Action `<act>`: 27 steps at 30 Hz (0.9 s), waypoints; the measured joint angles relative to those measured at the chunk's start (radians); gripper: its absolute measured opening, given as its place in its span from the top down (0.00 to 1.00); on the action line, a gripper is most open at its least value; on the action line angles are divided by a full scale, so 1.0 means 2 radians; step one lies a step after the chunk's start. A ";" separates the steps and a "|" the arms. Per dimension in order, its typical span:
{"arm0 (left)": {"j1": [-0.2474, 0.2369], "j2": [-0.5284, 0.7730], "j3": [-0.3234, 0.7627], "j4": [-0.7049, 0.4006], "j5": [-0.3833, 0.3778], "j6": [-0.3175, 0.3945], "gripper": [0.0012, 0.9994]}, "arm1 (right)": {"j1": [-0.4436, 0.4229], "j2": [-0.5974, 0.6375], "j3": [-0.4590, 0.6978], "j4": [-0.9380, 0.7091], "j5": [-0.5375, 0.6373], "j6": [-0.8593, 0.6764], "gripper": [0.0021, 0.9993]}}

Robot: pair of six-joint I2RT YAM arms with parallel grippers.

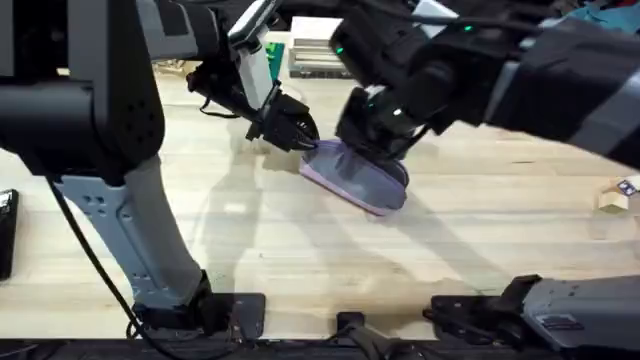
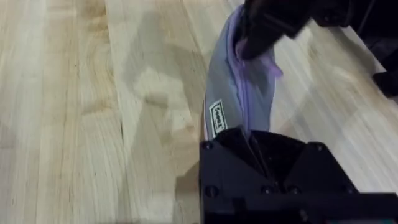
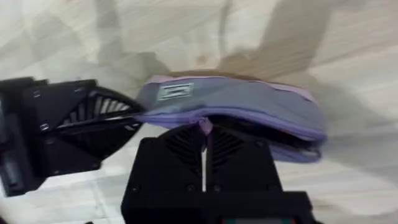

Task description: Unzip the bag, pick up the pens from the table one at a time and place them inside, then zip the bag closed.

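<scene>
1. Near the middle of the table [image 1: 470, 250], a little toward one o'clock from centre in the overhead view, lies the bag [image 1: 358, 180], its long axis running from about ten o'clock to four o'clock.
2. Both arms are on it at once. The left gripper [image 1: 300, 135] sits at the bag's ten o'clock end, its black fingers pinched tight on that tip of the fabric; the left wrist view shows the end of the bag running straight into them.
3. The right gripper [image 1: 380, 150] comes down on the top edge from twelve o'clock. In the right wrist view its jaws look closed together on a small lilac tab at the zip line, probably the zip pull, though I can't be certain what exactly is between them.
4. My reading is that this is a zip stroke, one arm anchoring, the other working the slider. The seam beside the right fingers looks slightly parted and dark in the right wrist view, so the zip seems at least partly open.
5. I can't make out any pens, on the wood or inside the bag, so I can't judge whether this is the opening or the closing stroke.
6. The table is pale planked wood, bare around the bag. A small wooden block [image 1: 612, 200] sits at the three o'clock edge, a stack of boxes or books [image 1: 315, 55] at the far twelve o'clock side, and a dark flat object [image 1: 5, 235] at nine o'clock.
</scene>
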 joint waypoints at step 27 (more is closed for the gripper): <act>-0.012 0.000 -0.001 -0.004 0.007 0.000 0.96 | -0.208 -0.020 -0.049 -0.112 -0.039 -0.131 0.97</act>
